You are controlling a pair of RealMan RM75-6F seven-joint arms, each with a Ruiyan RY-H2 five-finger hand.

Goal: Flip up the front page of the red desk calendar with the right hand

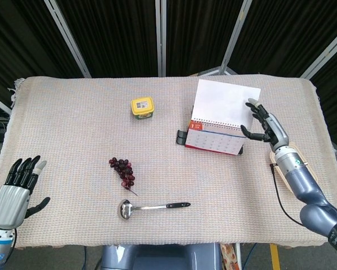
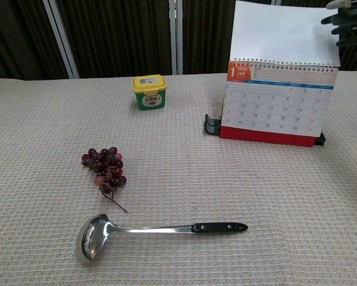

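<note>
Red desk calendar (image 2: 276, 112) stands far right on woven table cover (image 1: 72, 129), front page (image 1: 227, 103) flipped up, blank white back showing, January grid exposed below. Right hand (image 1: 265, 125) just right of raised page, fingers spread, holding nothing; contact with page edge unclear. Left hand (image 1: 19, 188) at near left table edge, fingers apart, empty. Yellow tub (image 2: 149, 92) far centre. Grapes (image 2: 105, 168) left of centre; ladle (image 2: 154, 232) nearer, handle pointing right.

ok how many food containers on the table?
2: a yellow tub at centre back, left of the red desk calendar, and a beige lidded box at the right edge, partly hidden behind the right hand.
</note>
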